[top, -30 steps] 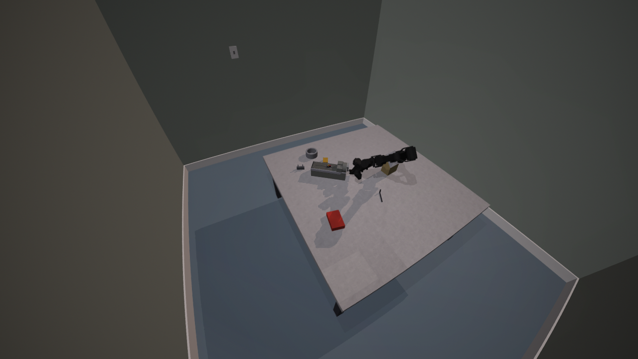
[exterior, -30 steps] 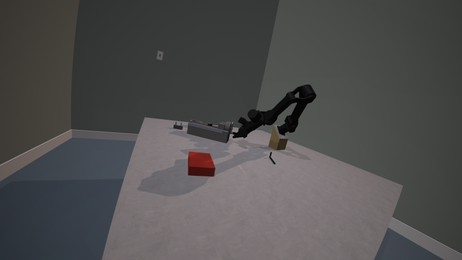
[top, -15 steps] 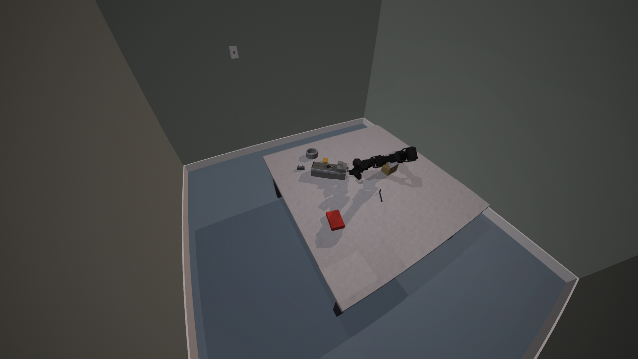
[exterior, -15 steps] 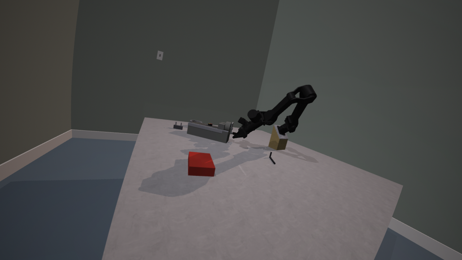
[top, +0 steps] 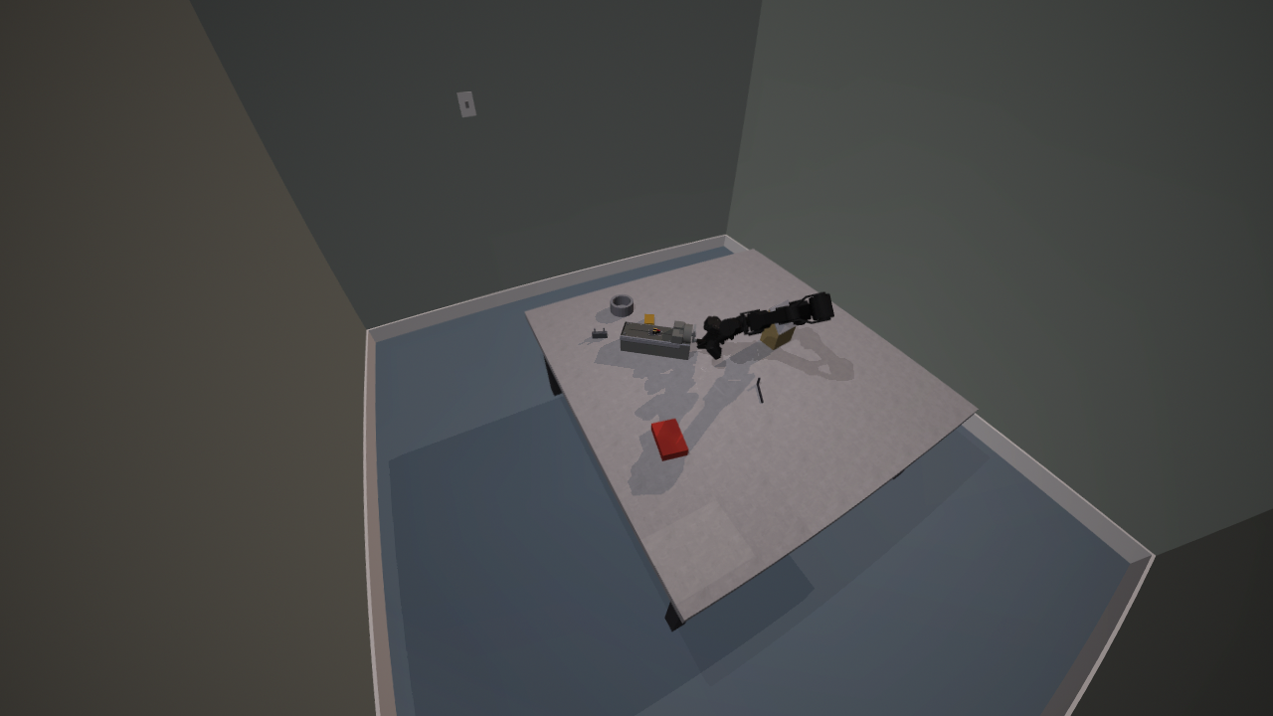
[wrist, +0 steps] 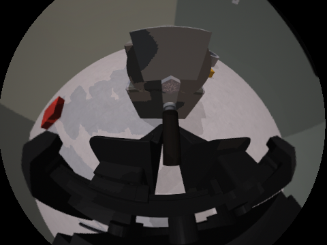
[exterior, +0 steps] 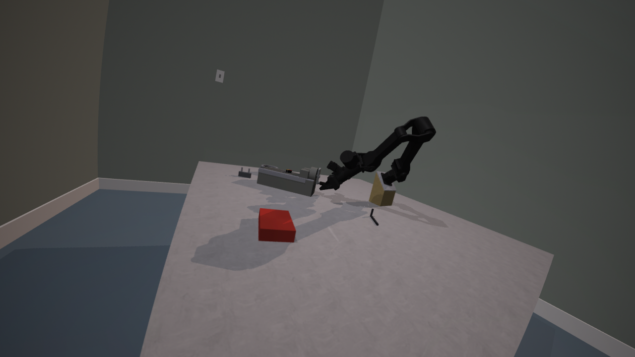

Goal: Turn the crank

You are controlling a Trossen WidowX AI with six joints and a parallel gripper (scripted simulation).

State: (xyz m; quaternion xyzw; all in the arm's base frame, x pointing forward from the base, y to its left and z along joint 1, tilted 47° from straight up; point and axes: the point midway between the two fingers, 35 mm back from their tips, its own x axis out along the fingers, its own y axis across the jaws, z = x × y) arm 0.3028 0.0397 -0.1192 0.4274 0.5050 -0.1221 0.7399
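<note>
The grey machine (top: 653,346) (exterior: 284,183) lies along the table, its crank end facing the arm. In the wrist view the crank (wrist: 174,54) has its wide plate upward and its short arm pointing down to the dark handle (wrist: 171,117). My gripper (top: 701,344) (exterior: 321,187) (wrist: 167,127) is shut on this handle, which sits between the fingers. A small dark and orange part (top: 655,331) (exterior: 288,170) shows on the machine's top. The red pointer and the brass zero marks are too small to tell apart, so their alignment cannot be read.
A red block (top: 669,439) (exterior: 276,225) (wrist: 53,112), a black bent rod (top: 760,391) (exterior: 373,218), a grey ring (top: 621,310), a yellow block (top: 648,318) (wrist: 211,73) and a two-pin grey piece (top: 600,334) (exterior: 244,174) are on the table. The arm's base stands by a tan block (top: 775,338) (exterior: 381,196).
</note>
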